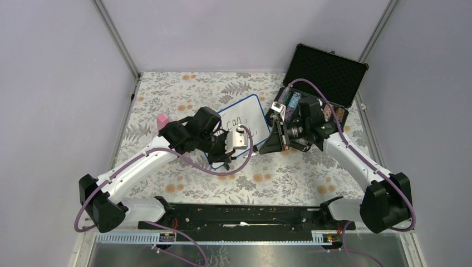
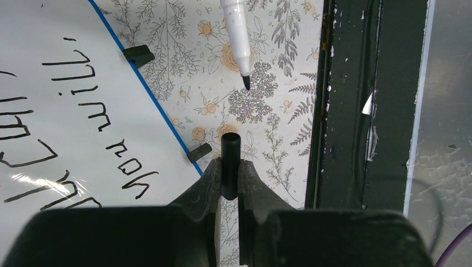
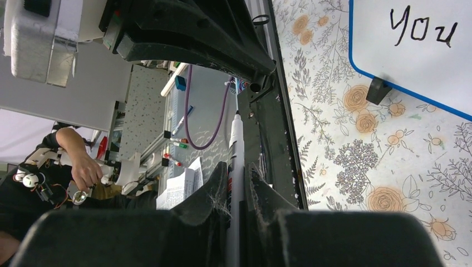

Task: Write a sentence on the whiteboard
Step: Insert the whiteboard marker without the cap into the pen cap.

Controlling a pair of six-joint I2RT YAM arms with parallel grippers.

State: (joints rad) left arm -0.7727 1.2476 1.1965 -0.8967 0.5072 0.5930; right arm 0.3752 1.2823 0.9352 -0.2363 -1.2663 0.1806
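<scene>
Finds the whiteboard [image 1: 249, 111] askew at mid-table on a floral cloth [image 1: 183, 94], raised on small black clip feet [image 2: 138, 54], with both arms crowding over its near edge and hiding much of it from above. Reads only "can" there, beside the left wrist. Places a black foam-lined case [image 1: 325, 69] open at the far right, just beyond the right arm, the items in its tray too cluttered to name; a pink object [image 1: 162, 119] left of the board, partly hidden by the left arm; a black rail [image 1: 245, 214] along the near edge.

Gets more from the left wrist: the sentence [image 2: 100, 119] in dark marker, sideways, "you will," legible, the other line cut by the frame edge. Shows the left gripper [image 2: 229, 167] pressed onto a black marker cap [image 2: 229, 146], open end facing a white marker [image 2: 236, 39] pointing in from the opposite side, dark tip bare and apart from the cap, over the cloth between the board's blue frame and the near rail.

Gets the other end from the right wrist: the right gripper [image 3: 236, 175] pinching that marker by its barrel, the left arm's dark bulk close ahead and blocking the view past. Catches "You" on a board corner, and beyond the table a person's arm [image 3: 78, 156], seen in no other view
</scene>
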